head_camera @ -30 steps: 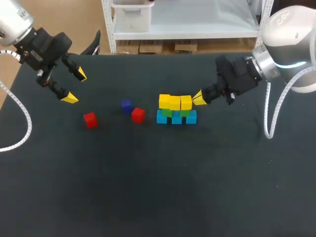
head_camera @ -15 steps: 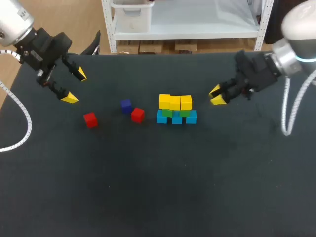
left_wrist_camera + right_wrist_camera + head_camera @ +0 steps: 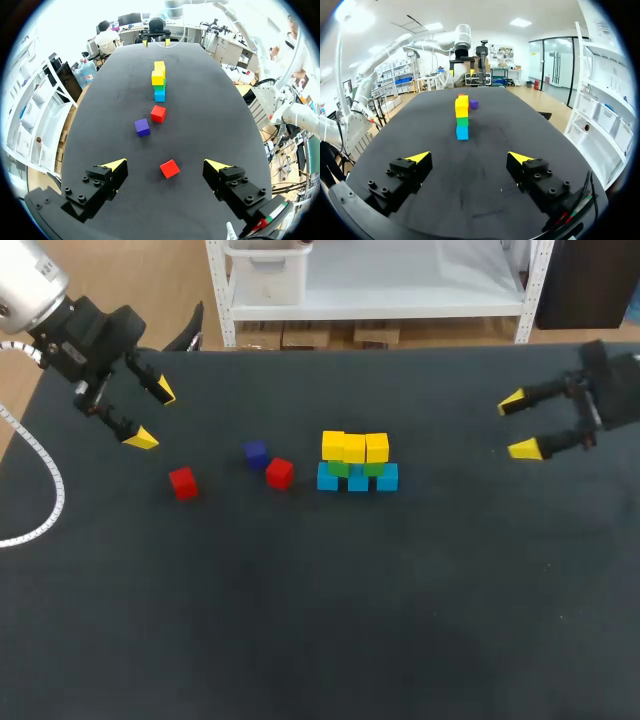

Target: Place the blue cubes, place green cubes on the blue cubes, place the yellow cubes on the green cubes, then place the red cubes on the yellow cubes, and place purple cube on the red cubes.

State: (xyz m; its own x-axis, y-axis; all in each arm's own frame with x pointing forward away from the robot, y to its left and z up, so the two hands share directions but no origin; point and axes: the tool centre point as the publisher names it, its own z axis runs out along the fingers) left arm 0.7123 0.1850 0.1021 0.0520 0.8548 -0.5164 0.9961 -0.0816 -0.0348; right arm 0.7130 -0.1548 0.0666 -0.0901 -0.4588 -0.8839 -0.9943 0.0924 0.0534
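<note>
Near the table's middle stands a stack [image 3: 357, 462]: blue cubes [image 3: 358, 479] at the base, green cubes [image 3: 339, 469] on them, yellow cubes [image 3: 354, 447] on top. Two red cubes [image 3: 182, 482] [image 3: 279, 472] and a purple cube [image 3: 256, 454] lie loose to its left. My left gripper [image 3: 146, 415] hangs open at the far left, above the table; in its wrist view a red cube [image 3: 169, 168] lies ahead between the open fingers [image 3: 114, 167]. My right gripper [image 3: 518, 424] is open at the right edge, well away from the stack [image 3: 462, 118].
The black table [image 3: 320, 620] is bare along its whole front half. A white shelf unit stands just behind the back edge.
My right gripper has opened and pulled back to the right, away from the yellow cubes it was touching. The left arm has stayed still.
</note>
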